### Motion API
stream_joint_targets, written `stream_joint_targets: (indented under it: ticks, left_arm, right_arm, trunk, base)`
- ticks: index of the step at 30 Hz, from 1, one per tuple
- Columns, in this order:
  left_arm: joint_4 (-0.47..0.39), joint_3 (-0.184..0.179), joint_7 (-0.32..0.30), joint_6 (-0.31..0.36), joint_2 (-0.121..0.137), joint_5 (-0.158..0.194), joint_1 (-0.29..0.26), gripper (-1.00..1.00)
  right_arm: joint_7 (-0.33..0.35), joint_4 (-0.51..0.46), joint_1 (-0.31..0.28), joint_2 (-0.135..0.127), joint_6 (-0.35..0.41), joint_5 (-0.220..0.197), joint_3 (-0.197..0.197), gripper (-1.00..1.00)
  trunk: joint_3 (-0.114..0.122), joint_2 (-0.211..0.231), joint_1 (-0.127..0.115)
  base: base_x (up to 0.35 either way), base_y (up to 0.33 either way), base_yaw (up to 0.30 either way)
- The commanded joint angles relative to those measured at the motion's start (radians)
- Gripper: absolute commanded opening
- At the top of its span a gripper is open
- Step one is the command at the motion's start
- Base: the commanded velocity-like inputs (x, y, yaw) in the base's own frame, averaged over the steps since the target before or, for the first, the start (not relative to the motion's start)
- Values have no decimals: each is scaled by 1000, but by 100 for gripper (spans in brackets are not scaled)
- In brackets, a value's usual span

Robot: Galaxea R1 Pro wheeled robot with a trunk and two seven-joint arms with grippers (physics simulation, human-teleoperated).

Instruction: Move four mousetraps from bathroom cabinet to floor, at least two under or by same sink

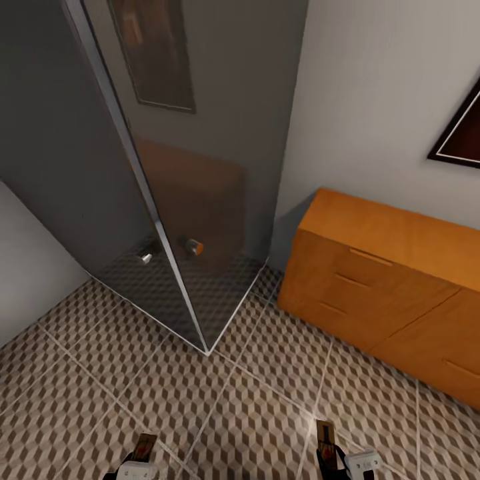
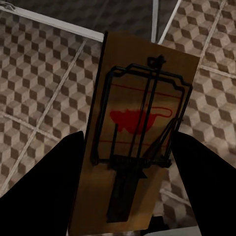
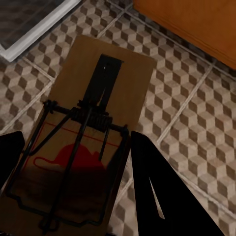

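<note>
Two mousetraps are held above the cube-patterned bathroom floor. My left gripper is shut on one mousetrap; in the left wrist view this tan board with dark wire and a red mark sits between the dark fingers of the gripper. The right gripper is shut on another mousetrap, which also shows as the mousetrap in that gripper. The orange-brown cabinet stands at the right wall, drawers shut. The sink is out of view.
A glass shower enclosure with a chrome frame and round knobs fills the corner ahead on the left, its corner post reaching the floor near the middle. A dark-framed picture hangs above the cabinet. A white wall bounds the far left.
</note>
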Motion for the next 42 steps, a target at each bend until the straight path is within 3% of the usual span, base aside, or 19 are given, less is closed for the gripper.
stream_joint_targets:
  ticks: [1, 42]
  left_arm:
    - [-2, -8, 11, -1, 0, 0, 0, -100]
    - [-2, -8, 11, -1, -4, 0, 0, -100]
  right_arm:
    - [3, 0, 0, 0, -3, -12, 7, -100]
    - [3, 1, 0, 0, -2, -12, 7, -100]
  trunk:
    - [-1, -2, 0]
    - [23, -2, 0]
  base:
    - [0, 0, 280]
    - [0, 0, 280]
